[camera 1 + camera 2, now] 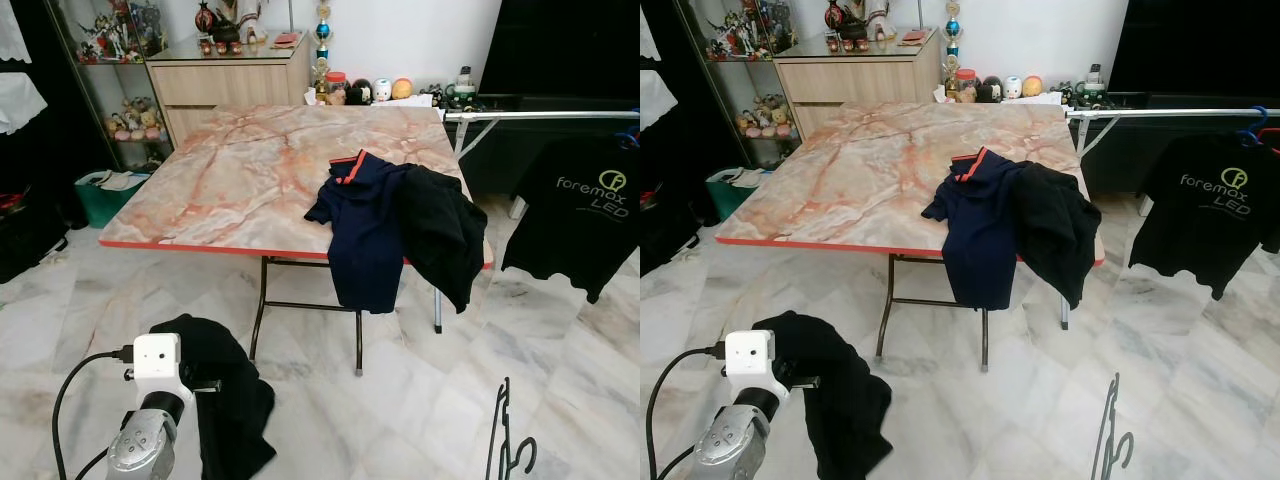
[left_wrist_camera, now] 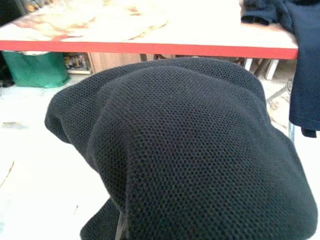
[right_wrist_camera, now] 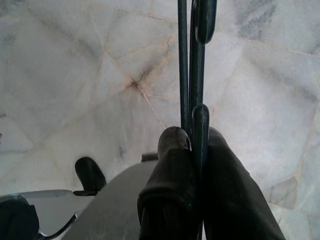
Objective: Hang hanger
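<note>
So the hanging part hasn't been done yet, by the look of it. A thin dark hanger [image 1: 505,440] is held low at the near right, well apart from the silver rail [image 1: 540,116] at the far right, where a black printed T-shirt [image 1: 585,205] is already hung up. The hanger looks bare; no garment can be seen on it. What's left, as a guess: the hanger gets carried over to the rail and hooked on, maybe with a shirt put on it first, since there's plenty of laundry around.

The right gripper [image 3: 192,150] is clamped tight on the hanger. In the right wrist view the two black fingers [image 3: 172,165] are pressed together with the wire squeezed between them, no gap to speak of, and the marble floor [image 3: 75,75] is seen beyond.

The left gripper is closed on a black knit garment [image 2: 190,150] at the near left. Only the left arm [image 1: 150,420] with its white camera block is seen sticking out.

On the marble-pattern table [image 1: 240,170] in the middle, a navy polo shirt [image 1: 360,225] and another black garment [image 1: 440,230] are left hanging over the near right edge.
</note>
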You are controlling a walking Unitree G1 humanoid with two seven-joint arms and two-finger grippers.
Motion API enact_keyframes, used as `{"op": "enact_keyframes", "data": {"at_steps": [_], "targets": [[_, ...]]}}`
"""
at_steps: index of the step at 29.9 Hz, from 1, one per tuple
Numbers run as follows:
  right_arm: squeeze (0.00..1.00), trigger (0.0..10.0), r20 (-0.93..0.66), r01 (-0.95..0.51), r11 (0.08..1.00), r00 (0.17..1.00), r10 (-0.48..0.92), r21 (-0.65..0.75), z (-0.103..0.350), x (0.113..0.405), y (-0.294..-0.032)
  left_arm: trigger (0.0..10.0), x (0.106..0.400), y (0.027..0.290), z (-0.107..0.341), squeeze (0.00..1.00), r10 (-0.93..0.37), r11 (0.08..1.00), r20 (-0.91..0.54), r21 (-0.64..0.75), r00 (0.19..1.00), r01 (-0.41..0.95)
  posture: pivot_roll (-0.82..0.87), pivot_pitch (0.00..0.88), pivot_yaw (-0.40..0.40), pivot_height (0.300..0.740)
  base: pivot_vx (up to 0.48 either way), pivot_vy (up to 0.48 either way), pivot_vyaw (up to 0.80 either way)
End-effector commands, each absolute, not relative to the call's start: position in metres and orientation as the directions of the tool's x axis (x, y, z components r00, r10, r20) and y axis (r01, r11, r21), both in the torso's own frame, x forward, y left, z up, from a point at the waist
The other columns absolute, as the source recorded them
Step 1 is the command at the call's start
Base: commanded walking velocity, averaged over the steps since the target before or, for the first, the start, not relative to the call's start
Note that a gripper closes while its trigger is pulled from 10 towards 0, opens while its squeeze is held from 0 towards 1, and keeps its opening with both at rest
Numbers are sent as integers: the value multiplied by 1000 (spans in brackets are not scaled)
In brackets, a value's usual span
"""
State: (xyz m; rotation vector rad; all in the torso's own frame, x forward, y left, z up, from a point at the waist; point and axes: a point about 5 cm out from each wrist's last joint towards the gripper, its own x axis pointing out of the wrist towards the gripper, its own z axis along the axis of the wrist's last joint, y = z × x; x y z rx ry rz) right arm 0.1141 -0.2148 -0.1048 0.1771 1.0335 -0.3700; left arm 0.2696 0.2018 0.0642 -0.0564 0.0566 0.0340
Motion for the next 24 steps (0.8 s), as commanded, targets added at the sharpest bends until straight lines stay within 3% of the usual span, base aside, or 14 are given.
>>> {"op": "enact_keyframes", "data": {"at_steps": [1, 5, 13, 16, 20, 24], "targets": [[0, 10000, -863, 384, 923, 458, -214, -25, -105, 112, -216, 10000, 273, 202, 75, 0, 16, 999, -26, -42, 1000, -17, 87, 0, 86, 740, 439, 0, 0], [0, 10000, -866, 368, 930, 455, -207, -29, -105, 111, -215, 10000, 274, 203, 82, 0, 16, 999, -3, -40, 1000, -16, 96, 0, 86, 740, 437, 0, 0], [0, 10000, -871, 347, 937, 447, -205, -43, -105, 112, -217, 10000, 304, 186, 151, 0, -95, 995, 209, -22, 973, 101, 104, 0, 86, 740, 412, 0, 0], [0, 10000, -878, 346, 937, 432, -205, -49, -106, 111, -217, 10000, 322, 166, 188, 0, -196, 979, 306, 12, 932, 202, 103, 0, 84, 740, 330, 0, 0], [0, 10000, -881, 339, 940, 429, -201, -49, -106, 111, -217, 10000, 331, 156, 207, 0, -234, 971, 354, 33, 906, 238, 104, 0, 80, 740, 353, 0, 0], [0, 10000, -879, 349, 936, 432, -201, -43, -106, 113, -216, 10000, 358, 138, 275, 0, -277, 957, 498, 71, 822, 280, 99, 0, 84, 740, 371, 0, 0]]}}
